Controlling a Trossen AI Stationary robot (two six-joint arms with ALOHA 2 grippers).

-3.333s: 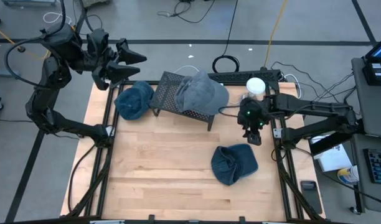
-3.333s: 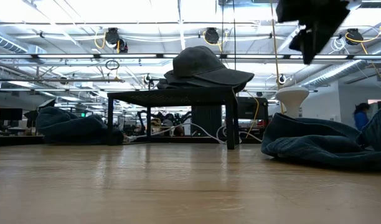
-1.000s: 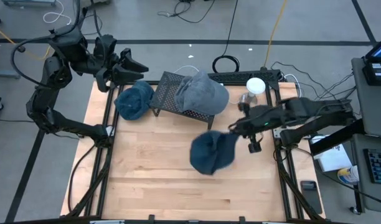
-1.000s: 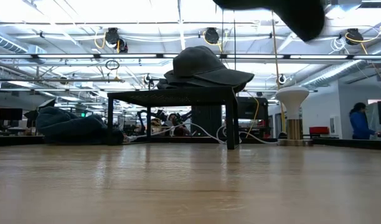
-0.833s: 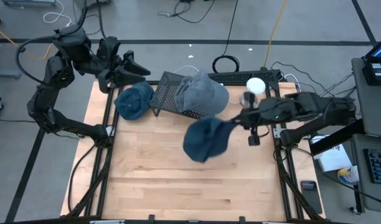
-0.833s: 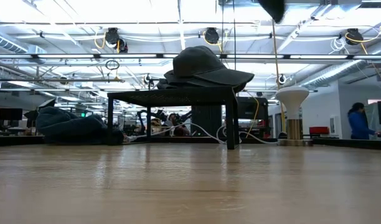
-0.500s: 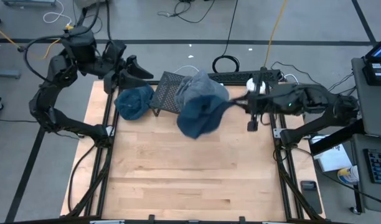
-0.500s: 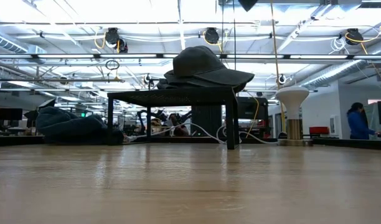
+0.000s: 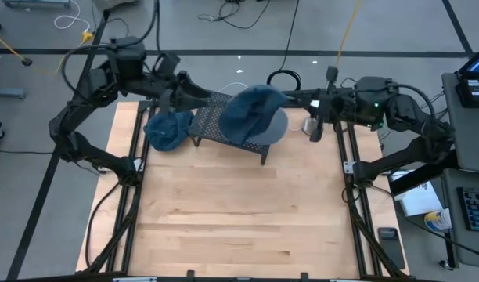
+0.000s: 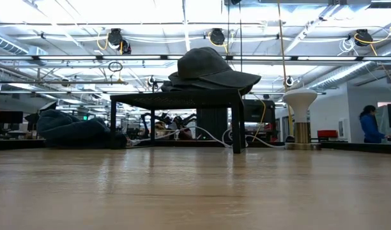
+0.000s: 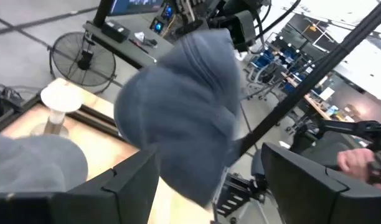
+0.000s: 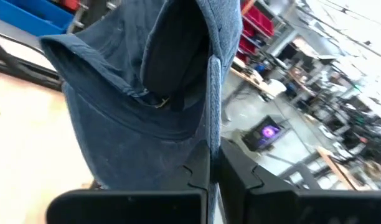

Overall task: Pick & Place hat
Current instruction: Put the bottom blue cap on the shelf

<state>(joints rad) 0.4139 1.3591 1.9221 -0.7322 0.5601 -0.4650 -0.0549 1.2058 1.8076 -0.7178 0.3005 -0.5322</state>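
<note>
A blue hat (image 9: 251, 110) hangs in the air above the black mesh rack (image 9: 216, 117), with my right gripper (image 9: 286, 99) shut on it. A grey cap (image 10: 211, 67) lies on the rack's top. Another blue hat (image 9: 167, 129) rests on the table left of the rack. My left gripper (image 9: 202, 92) reaches in from the left, level and open. In the left wrist view the held hat (image 11: 178, 112) shows ahead of its spread fingers (image 11: 125, 186); I see no touch. Neither gripper appears in the low view. My right gripper pinches a seamed edge of the blue hat (image 12: 209, 146) between its two shut fingers. The fingers lie about level and come from the table's right side. The hat hangs slack past the fingertips, lifted clear of the rack and the grey cap.
A white mushroom-shaped stand (image 9: 318, 110) is at the far right corner, close under my right arm. The wooden tabletop (image 9: 239, 219) stretches bare in front of the rack. Cables lie on the floor beyond the far edge. A person (image 10: 369, 124) stands far off in the room.
My right gripper has risen and swung toward the far edge, carrying the blue hat from the table's middle right to over the rack and the grey cap. My left gripper has moved toward the right, nearer the held hat.
</note>
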